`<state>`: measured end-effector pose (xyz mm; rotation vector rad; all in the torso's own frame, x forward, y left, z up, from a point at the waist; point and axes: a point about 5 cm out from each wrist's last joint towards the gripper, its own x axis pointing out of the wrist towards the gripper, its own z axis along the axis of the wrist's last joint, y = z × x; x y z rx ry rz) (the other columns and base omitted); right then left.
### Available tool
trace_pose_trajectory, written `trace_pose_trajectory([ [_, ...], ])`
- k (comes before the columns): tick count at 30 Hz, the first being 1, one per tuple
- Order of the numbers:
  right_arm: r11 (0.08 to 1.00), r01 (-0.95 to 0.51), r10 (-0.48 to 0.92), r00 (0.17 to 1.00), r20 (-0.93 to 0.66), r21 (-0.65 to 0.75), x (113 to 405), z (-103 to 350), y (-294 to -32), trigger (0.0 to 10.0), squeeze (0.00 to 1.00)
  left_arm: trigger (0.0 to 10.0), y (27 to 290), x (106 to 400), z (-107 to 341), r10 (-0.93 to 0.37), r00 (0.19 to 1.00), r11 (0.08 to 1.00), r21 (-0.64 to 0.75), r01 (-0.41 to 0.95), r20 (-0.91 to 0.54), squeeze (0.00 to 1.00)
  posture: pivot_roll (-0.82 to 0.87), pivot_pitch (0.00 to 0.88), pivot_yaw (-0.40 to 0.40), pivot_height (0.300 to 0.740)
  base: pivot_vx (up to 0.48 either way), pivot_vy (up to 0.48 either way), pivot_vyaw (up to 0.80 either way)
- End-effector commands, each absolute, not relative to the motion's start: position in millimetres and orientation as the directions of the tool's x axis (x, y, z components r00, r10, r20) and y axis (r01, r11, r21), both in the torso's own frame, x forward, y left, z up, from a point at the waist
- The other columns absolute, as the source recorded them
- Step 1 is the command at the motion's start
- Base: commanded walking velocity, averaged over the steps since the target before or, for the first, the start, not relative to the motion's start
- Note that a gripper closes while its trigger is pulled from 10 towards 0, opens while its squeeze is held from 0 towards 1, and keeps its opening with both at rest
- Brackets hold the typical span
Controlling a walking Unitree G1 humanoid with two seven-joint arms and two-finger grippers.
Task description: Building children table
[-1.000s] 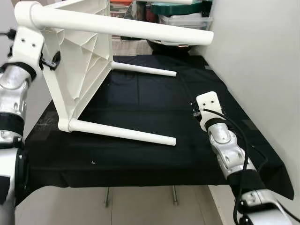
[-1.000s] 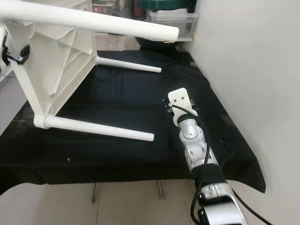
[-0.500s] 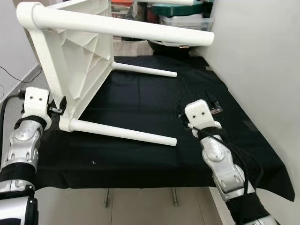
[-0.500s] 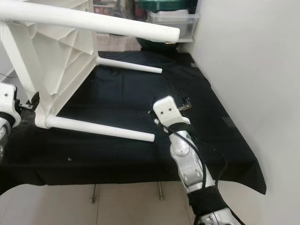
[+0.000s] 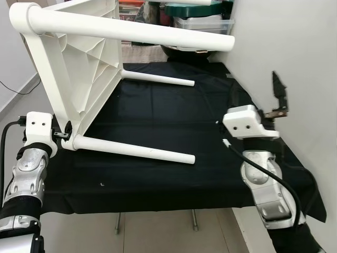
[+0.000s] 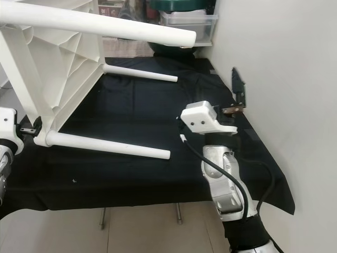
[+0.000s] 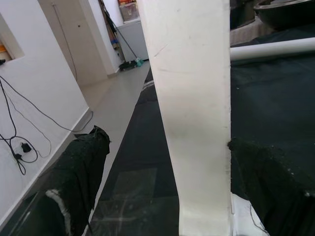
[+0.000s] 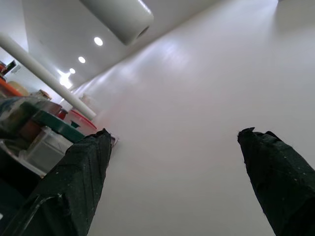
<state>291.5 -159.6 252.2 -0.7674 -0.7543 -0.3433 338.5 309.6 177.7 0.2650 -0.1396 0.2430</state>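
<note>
The white plastic table (image 5: 84,68) lies on its side at the left end of the black-covered bench (image 5: 174,174), legs pointing right. It looks light, stiff and smooth; the ribbed rim seems the safest hold. The left gripper (image 7: 162,196) straddles that rim, fingers spread. The right gripper (image 8: 177,191) points upward, spread and empty.
</note>
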Motion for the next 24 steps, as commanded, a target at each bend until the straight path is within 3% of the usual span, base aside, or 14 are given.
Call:
trace_pose_trajectory([
  [1,0.671,0.556,0.01,0.655,0.756,-0.491,288,261,-157,10.0,0.0,10.0,312,335,169,0.237,0.961,0.937,0.228,-0.265,0.141,0.0,-0.05,0.0,-0.027,0.74,0.0,0.0,0.0],
  [8,0.657,0.551,0.07,0.636,0.769,-0.515,284,264,-151,10.0,0.0,10.0,313,335,168,0.242,0.961,0.936,0.228,-0.267,0.133,0.0,-0.05,0.0,-0.022,0.74,0.0,0.0,0.0],
  [10,0.654,0.527,0.134,0.625,0.769,-0.542,284,264,-143,10.0,0.0,10.0,313,336,169,0.242,0.961,0.936,0.229,-0.268,0.134,0.0,-0.06,0.0,-0.019,0.74,0.0,0.0,0.0],
  [11,0.65,0.456,0.259,0.619,0.741,-0.608,288,265,-126,10.0,0.0,10.0,314,338,172,0.243,0.96,0.935,0.231,-0.27,0.139,0.0,-0.06,0.0,-0.021,0.74,0.0,0.0,0.0],
  [24,0.583,0.389,0.44,0.587,0.68,-0.713,306,284,-99,10.0,0.0,10.0,313,338,171,0.247,0.959,0.934,0.23,-0.273,0.139,0.0,-0.05,0.0,-0.027,0.74,0.0,0.0,0.0],
])
